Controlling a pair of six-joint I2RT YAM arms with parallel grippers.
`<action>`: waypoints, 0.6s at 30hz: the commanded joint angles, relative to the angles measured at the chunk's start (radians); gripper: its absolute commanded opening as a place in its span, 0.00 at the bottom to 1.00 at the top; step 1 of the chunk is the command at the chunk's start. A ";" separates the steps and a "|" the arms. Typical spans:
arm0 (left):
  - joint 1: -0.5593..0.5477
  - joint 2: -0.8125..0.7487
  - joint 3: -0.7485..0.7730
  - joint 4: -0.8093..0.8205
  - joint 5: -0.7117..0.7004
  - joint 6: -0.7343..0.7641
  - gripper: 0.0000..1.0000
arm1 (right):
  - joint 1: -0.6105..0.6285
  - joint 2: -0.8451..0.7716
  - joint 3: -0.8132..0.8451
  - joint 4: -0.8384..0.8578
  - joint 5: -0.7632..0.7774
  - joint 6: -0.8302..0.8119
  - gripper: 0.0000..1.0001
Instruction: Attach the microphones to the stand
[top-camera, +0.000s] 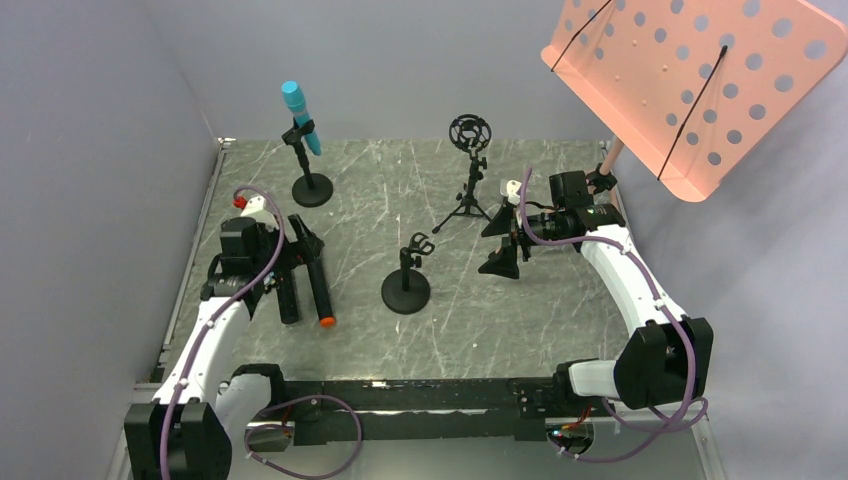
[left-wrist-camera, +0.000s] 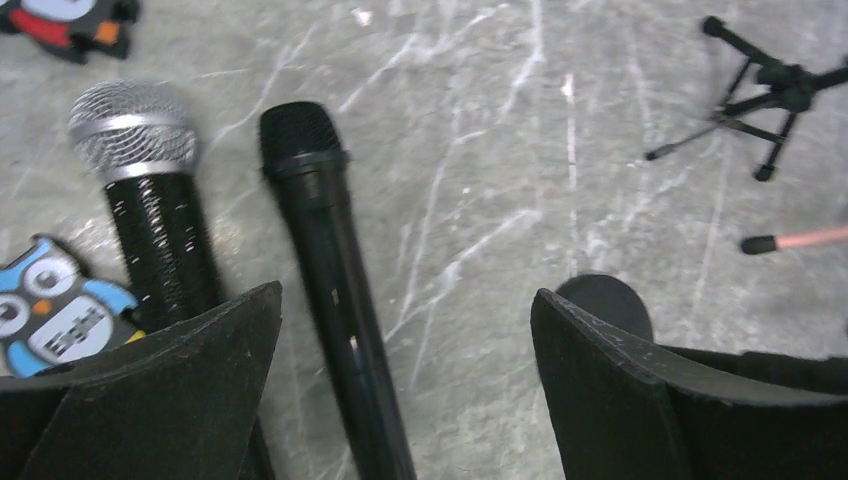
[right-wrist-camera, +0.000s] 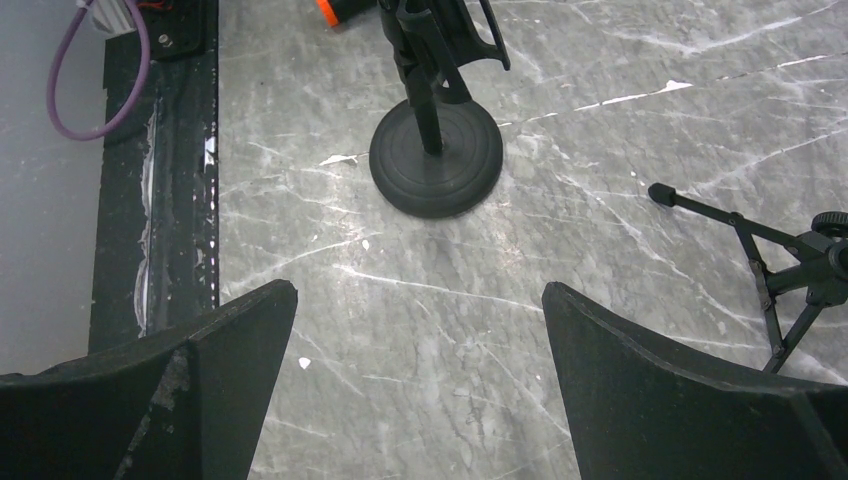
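My left fingers (left-wrist-camera: 180, 390), apart, hover over the orange-capped mic (top-camera: 318, 285) and mesh mic (left-wrist-camera: 160, 230) lying at left on the bench (left-wrist-camera: 560, 150). Turquoise mic (top-camera: 300, 115) sits in the upper-left stand (top-camera: 311, 185). Right fingers (right-wrist-camera: 680, 390) apart.

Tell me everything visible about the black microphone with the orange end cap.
The black microphone with the orange end cap is a slim matte stick lying flat on the grey marbled table, orange cap toward the arm bases, black mesh head and collar ring at the far end. It lies beside the silver-headed mic, heads apart, between the fingers of the open left gripper, ungripped.
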 joint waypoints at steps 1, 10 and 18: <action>0.005 0.027 0.077 -0.116 -0.153 -0.020 0.97 | -0.005 -0.012 0.011 0.021 -0.014 -0.021 1.00; 0.005 0.148 0.202 -0.265 -0.255 -0.008 0.96 | -0.005 -0.009 0.012 0.021 -0.015 -0.023 1.00; -0.009 0.251 0.267 -0.294 -0.224 -0.055 0.97 | -0.005 -0.007 0.010 0.024 -0.011 -0.022 1.00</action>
